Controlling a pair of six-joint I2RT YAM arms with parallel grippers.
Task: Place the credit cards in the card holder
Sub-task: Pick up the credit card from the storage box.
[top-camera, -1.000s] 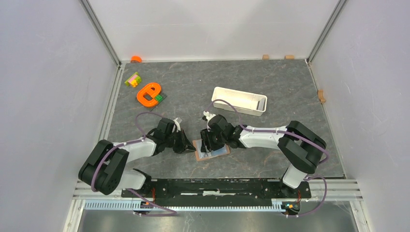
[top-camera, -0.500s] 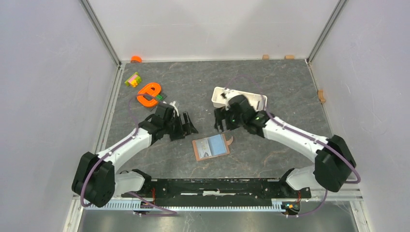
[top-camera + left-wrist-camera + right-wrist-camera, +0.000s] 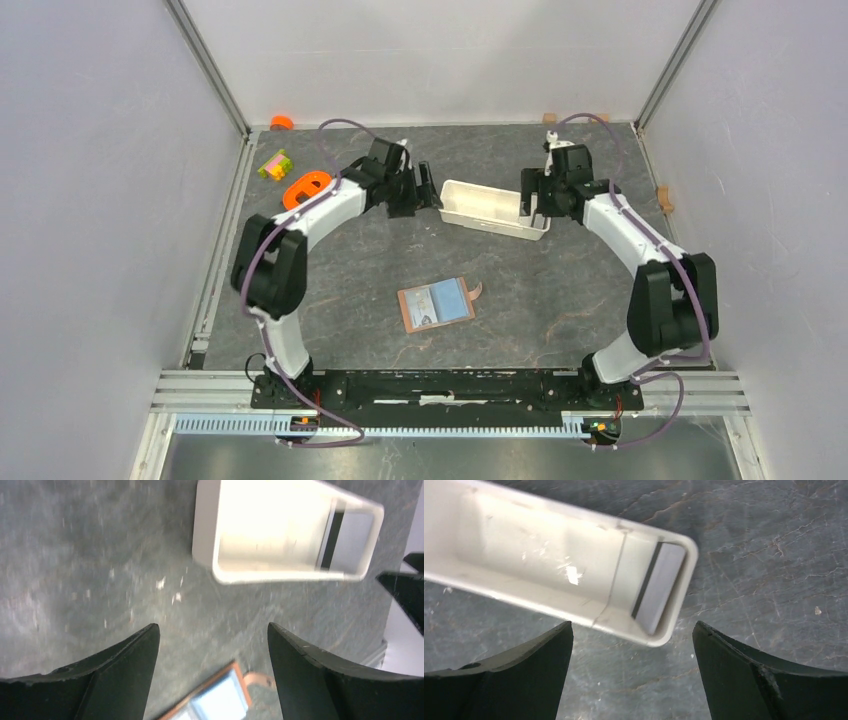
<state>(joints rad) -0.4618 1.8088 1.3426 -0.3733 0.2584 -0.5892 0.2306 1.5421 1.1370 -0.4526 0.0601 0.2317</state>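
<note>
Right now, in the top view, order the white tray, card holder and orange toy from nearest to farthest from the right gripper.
1. white tray, just beside the right gripper, far side.
2. card holder, lying open, near centre.
3. orange toy, far left.

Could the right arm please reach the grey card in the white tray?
Probably yes: the open right pincer hangs above the grey dark-striped card, leaning uncovered at the end of the long white tray; its close wall might hinder.

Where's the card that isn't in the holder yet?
Right wrist view: the card leans inside the white tray, against its right end wall.
</note>
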